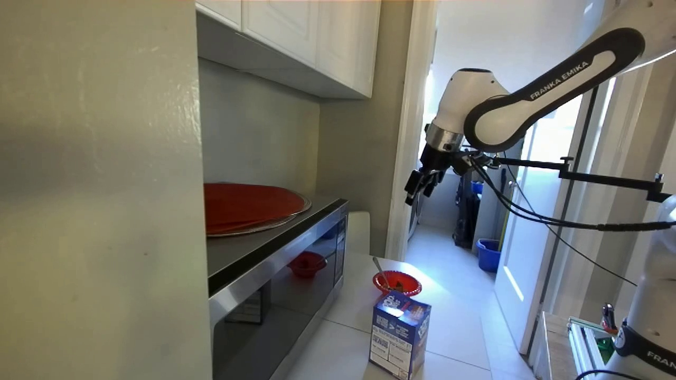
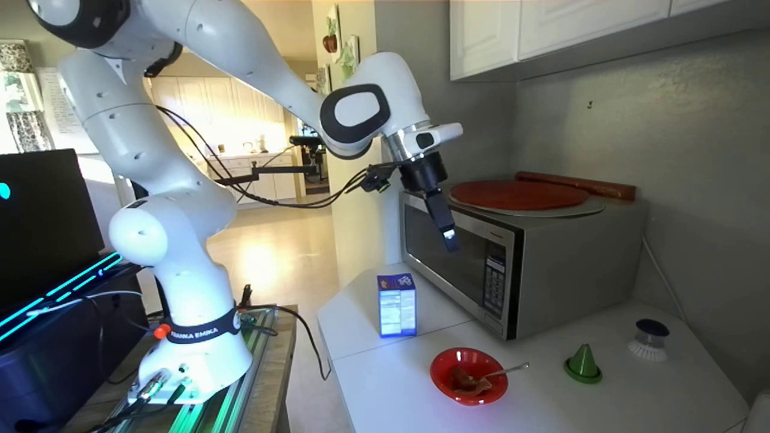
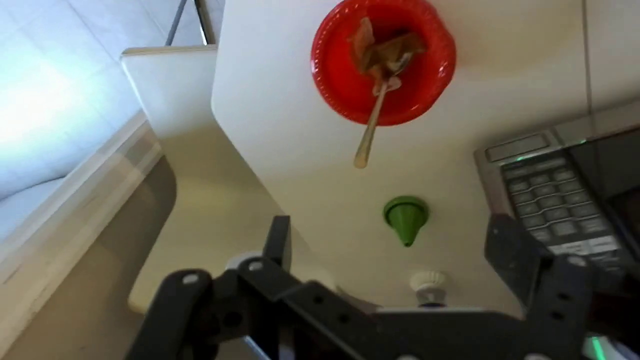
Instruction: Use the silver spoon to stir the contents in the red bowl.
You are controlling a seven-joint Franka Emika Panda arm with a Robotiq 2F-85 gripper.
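The small red bowl (image 1: 415, 285) stands on the white counter in both exterior views (image 2: 441, 364); it also shows near the top of the wrist view (image 3: 332, 90). Brown and pinkish contents (image 3: 387, 52) lie in it. The silver spoon (image 3: 370, 131) rests in the bowl, its head among the contents and its handle leaning over the rim; it shows in both exterior views (image 1: 378, 266) (image 2: 510, 368). My gripper (image 3: 391, 220) is open and empty, well above the counter. It touches neither spoon nor bowl in both exterior views (image 1: 419, 195) (image 2: 450, 245).
A blue-and-white carton (image 1: 393, 338) stands close to the bowl. A microwave (image 2: 577, 270) bears a large flat red dish (image 2: 520, 195). A green cone (image 2: 582, 364) and a brush (image 2: 648, 341) stand on the counter (image 2: 553, 409). White cabinets (image 1: 285, 31) hang above.
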